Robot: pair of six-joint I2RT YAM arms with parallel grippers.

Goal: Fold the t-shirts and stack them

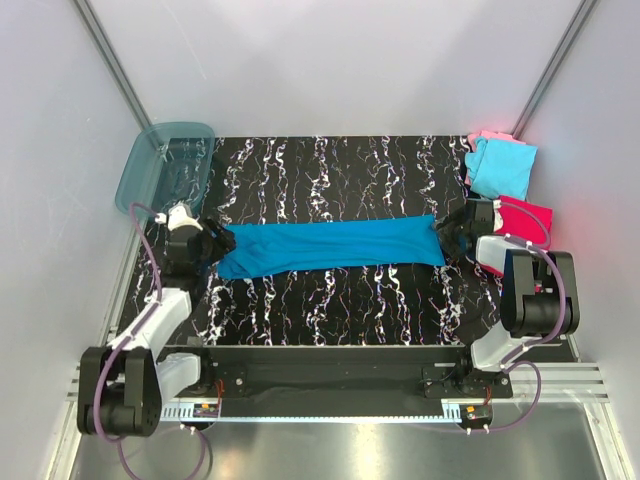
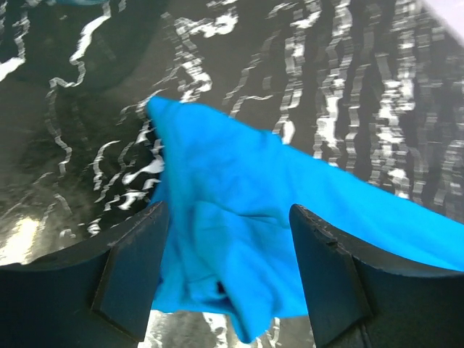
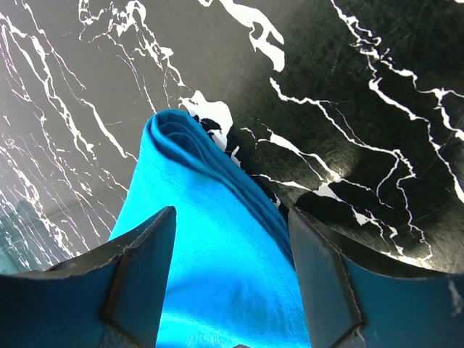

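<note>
Teal-blue t-shirt (image 1: 330,245) is laid out as a long narrow band across the middle of the marbled table (image 1: 330,310), already folded lengthwise, with one end at each arm. At the left end the left gripper (image 1: 205,243) is set over the cloth; in the left wrist view its fingers (image 2: 130,275) are spread wide and the bunched, wrinkled end of the shirt lies between them, not pinched. The claw is released. At the right end the same is seen: the right gripper (image 1: 450,232) is parked over the cloth, its fingers (image 3: 138,275) are held apart, and a neat layered edge of the shirt is framed between them. Nothing is clamped there either.

The other shirts are piled at the far right corner: a light cyan shirt (image 1: 503,165) over a pale pink shirt (image 1: 487,136), with a magenta-red shirt (image 1: 530,215) just beside the right wrist. A translucent tub (image 1: 165,165) sits at the far left corner.

Now the risks. If only the top layers are caught at the right end, the lengthwise fold is likely to be pulled open when lifted. On the left, a crumpled wad may be grabbed, so creases would be carried into the next fold. If the two ends are not raised evenly, the band could be skewed. The magenta-red shirt could also be dragged by the right arm.
</note>
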